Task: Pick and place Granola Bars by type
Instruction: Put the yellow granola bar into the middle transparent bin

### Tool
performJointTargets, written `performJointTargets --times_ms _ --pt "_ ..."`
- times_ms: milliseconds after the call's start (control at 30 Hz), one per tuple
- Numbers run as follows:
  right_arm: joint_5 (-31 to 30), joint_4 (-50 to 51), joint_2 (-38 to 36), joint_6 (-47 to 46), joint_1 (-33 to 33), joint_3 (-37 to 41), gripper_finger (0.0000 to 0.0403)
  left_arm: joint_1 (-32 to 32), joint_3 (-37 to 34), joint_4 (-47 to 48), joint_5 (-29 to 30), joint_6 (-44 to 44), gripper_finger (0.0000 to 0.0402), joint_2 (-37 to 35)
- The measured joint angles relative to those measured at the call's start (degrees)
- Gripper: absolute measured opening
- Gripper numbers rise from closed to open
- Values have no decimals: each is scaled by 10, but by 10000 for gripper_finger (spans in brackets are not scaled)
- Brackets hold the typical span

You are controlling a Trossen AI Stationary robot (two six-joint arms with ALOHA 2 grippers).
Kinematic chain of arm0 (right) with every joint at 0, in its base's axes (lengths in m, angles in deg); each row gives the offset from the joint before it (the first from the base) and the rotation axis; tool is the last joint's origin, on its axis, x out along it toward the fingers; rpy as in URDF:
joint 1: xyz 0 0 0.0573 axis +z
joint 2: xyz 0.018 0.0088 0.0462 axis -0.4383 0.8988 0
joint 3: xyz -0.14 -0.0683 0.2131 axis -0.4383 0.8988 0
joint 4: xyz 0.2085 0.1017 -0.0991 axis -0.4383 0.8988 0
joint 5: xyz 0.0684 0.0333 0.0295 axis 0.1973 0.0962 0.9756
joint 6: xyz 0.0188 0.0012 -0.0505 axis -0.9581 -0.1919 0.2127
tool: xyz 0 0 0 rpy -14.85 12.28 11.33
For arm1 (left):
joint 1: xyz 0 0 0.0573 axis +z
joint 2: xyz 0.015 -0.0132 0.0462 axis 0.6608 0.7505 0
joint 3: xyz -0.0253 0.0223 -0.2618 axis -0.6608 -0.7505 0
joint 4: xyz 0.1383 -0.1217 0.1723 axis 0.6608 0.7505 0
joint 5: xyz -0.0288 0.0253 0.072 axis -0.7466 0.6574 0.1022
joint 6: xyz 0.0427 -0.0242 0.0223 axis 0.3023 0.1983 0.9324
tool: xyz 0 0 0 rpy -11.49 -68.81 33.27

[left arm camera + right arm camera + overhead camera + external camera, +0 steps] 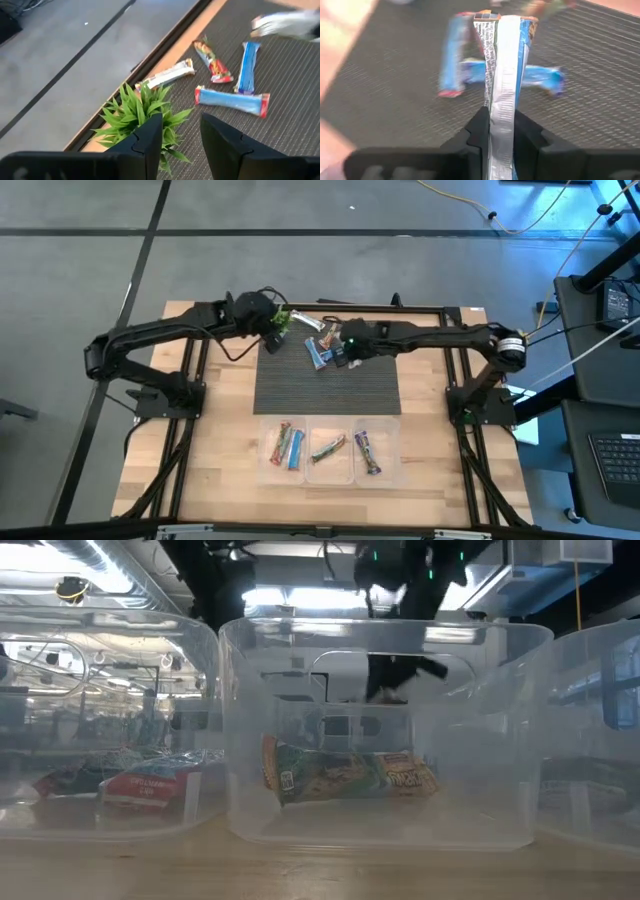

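A: So, where are the Granola Bars now?

B: I see one silver-white bar (504, 75) clamped on its edge between the fingers of the right gripper (501, 131), above the dark mat (330, 385). Under it, on the mat, two blue bars (231, 99) lie close together, one of them touching the end of the other. A red-brown bar (213, 62) lies just beside them, and another silver-white bar (167, 75) rests at the mat's edge, near the small green plant (142, 112).

A: And the sorted ones?

B: Three clear bins (330, 472) stand in a row at the near side of the table (220, 450). I count a red-brown bar and a blue bar (294, 448) in the left bin, one green-yellow bar (350, 773) in the middle bin, and a dark purple bar (366, 450) in the right bin.

A: What does the left arm do?

B: My left gripper (181, 135) hangs over the plant with its fingers apart, holding nothing.
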Motion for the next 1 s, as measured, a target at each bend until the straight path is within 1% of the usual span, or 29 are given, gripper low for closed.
performJointTargets --times_ms 167,300,367,433,633,767,867,1000 --pt "0 40 0 -3 80 -67 73 0 0 3 0 4 123 22" --pt "0 39 0 -4 152 -85 64 0 0 3 -1 4 125 29" --pt "0 31 0 -8 185 -86 62 0 0 3 -1 4 126 29" --pt "1 18 0 -32 217 -80 64 0 0 3 -1 3 127 29" --pt "0 2 6 -171 297 -58 74 -1 0 3 -1 -9 124 29" --pt "-24 -27 34 -190 345 -55 65 -1 0 3 -4 -15 124 29" --pt "-39 -54 61 -204 369 -55 63 -1 0 3 -5 -28 126 29" --pt "-45 -65 87 -242 380 -55 70 -2 0 3 -18 -41 127 29"
